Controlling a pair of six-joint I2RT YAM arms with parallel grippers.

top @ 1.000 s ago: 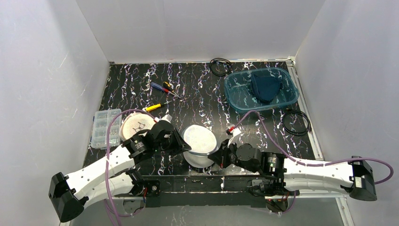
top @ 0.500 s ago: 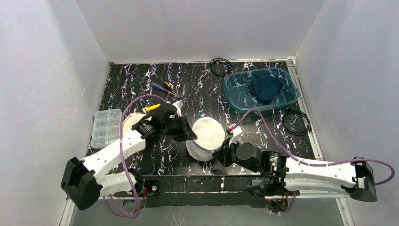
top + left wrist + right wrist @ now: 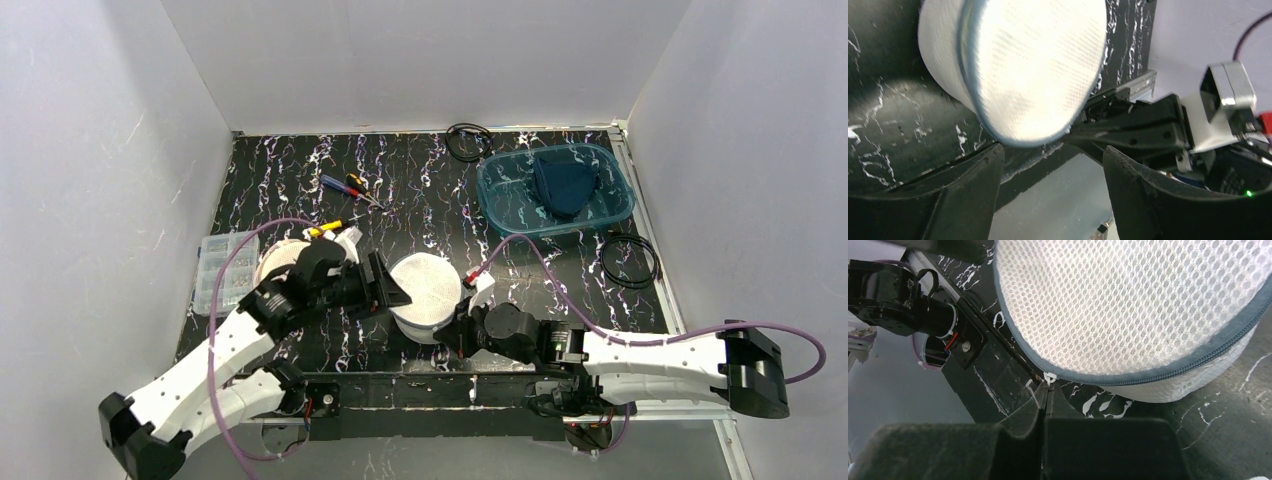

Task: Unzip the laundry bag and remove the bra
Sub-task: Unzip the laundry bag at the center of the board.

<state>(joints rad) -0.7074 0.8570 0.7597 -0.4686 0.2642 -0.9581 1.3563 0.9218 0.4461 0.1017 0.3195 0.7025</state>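
On the black marbled counter [image 3: 420, 180] the round white laundry bag [image 3: 428, 288] stands upright near the front, its zipper [image 3: 1128, 378] looking closed and the bra unseen inside; the left claw [image 3: 393, 296] would do well to brace the bag's side while the right claw [image 3: 1048, 392], clenched on the zipper pull [image 3: 1049, 377], draws along the seam low and steady; since a second ago the left claw has released and spread
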